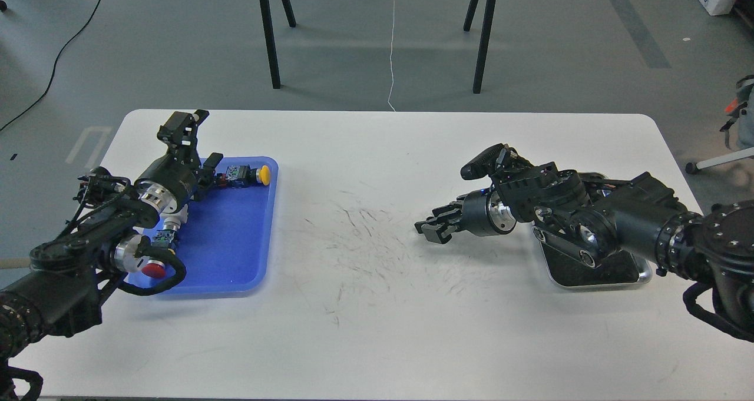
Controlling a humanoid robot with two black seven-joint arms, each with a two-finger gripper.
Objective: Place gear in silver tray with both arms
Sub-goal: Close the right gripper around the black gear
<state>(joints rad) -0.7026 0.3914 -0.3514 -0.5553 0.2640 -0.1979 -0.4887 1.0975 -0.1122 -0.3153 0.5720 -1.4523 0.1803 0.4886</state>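
Note:
The silver tray (pixel 639 274) lies at the table's right, mostly covered by my right arm; only its near corner and rim show. My right gripper (pixel 429 225) reaches left of it, low over the white table (pixel 377 307). Its dark fingers sit where a small black gear lay; the gear is not separately visible now, and I cannot tell how the jaws stand. My left gripper (pixel 184 124) is raised over the table past the far edge of the blue tray (pixel 235 242), with fingers apart and nothing in them.
The blue tray holds a yellow-capped push button (pixel 250 175), a red-capped one (pixel 154 269) and small parts partly under my left arm. Black stand legs (pixel 268 36) stand on the floor behind the table.

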